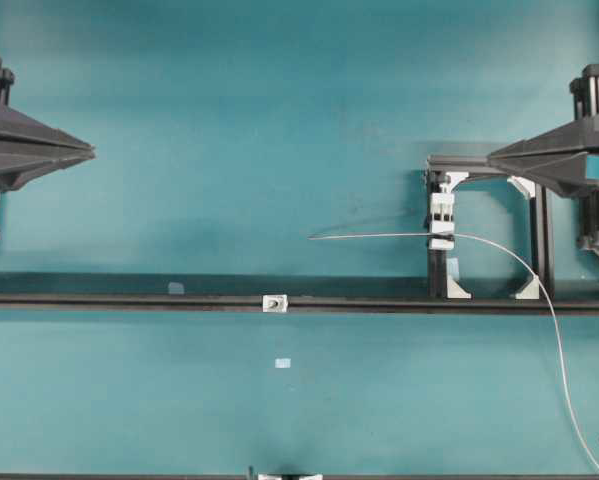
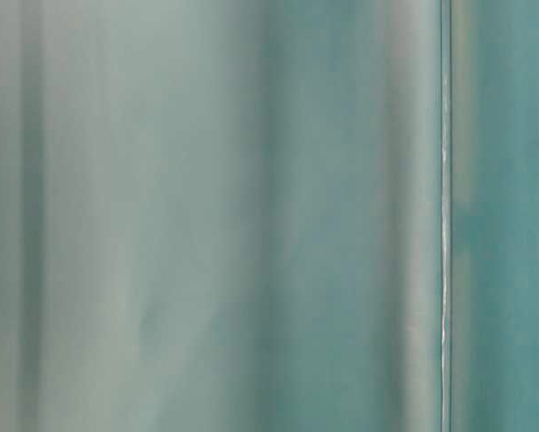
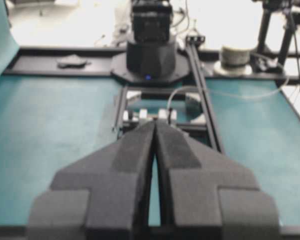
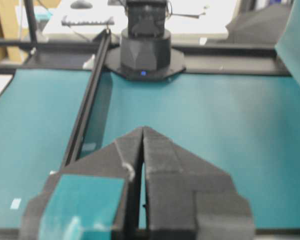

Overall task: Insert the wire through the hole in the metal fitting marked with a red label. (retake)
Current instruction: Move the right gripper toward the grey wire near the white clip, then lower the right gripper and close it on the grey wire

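The left end effector [image 1: 87, 153] sits at the left edge of the overhead view with its two dark fingers pressed together to a point and nothing between them; its own wrist view shows the same closed pair [image 3: 155, 131] aimed across the table toward the far arm's base. The right end effector [image 1: 495, 158] mirrors it at the right edge, also closed and empty, its tip just above the black frame [image 1: 539, 225], and its wrist view shows the fingers [image 4: 142, 134] meeting over bare teal. The wire [image 1: 379, 236] is held in the white slotted clamp [image 1: 441, 215] on that frame; its straight tip juts left from the clamp into open space, while the rest arcs right and down toward the lower right corner. The metal fitting [image 1: 274, 302] sits well apart from the wire tip, lower and to the left, on the black rail [image 1: 129, 301] that crosses the teal table [image 1: 229, 120]; its hole [image 1: 275, 302] shows only as a dark dot in the block's centre. A small pale flat rectangle [image 1: 283, 363] lies on the table below the fitting. Only the overhead view shows wire tip, clamp and fitting together. The left wrist view catches the frame and clamp blurred behind the fingertips, the right wrist view only the rail, and the table-level view is a blur of teal with one thin bright vertical line.
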{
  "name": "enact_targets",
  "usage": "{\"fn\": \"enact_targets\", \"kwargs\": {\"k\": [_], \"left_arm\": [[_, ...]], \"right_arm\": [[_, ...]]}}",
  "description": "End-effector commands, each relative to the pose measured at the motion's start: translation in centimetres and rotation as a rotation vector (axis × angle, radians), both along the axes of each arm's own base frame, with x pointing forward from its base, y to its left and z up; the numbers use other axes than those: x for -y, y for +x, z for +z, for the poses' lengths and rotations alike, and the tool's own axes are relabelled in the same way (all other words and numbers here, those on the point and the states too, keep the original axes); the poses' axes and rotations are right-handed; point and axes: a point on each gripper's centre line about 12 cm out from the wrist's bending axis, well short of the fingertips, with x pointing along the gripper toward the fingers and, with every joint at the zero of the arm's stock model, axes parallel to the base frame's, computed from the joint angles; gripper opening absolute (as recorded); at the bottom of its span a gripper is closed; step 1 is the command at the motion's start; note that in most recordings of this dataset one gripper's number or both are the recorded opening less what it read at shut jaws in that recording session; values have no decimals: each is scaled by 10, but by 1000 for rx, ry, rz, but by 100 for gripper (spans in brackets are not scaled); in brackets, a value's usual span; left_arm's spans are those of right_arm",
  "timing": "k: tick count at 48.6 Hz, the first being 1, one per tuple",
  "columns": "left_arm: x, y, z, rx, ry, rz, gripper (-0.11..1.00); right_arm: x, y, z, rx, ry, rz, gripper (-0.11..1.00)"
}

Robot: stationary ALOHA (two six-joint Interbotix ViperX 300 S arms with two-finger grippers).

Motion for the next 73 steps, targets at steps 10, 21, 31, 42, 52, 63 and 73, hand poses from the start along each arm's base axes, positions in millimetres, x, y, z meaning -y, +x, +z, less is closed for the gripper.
{"fn": "enact_targets", "kwargs": {"k": [10,21,31,42,52,63,73], "left_arm": [[-2,-1,-9,-23,-5,12,5],[-7,-1,-12,-30,-13,38,48],[-12,14,-26,-110,-21,56,51],[-14,36,-43,-188,-23,64,53],[-15,43,-58,-252,-30,68,53],[-15,47,-69,-298,-31,66,54],[-18,49,-76,-324,-34,77,54]], "right_arm": [[1,19,-10,-76,58,-9,1],[1,30,-22,-136,56,-11,29],[2,37,-27,-159,56,-15,77],[3,51,-38,-202,59,-19,74],[3,70,-52,-276,62,-22,74],[3,96,-78,-382,95,-32,74],[1,112,-98,-451,117,-33,74]]}}
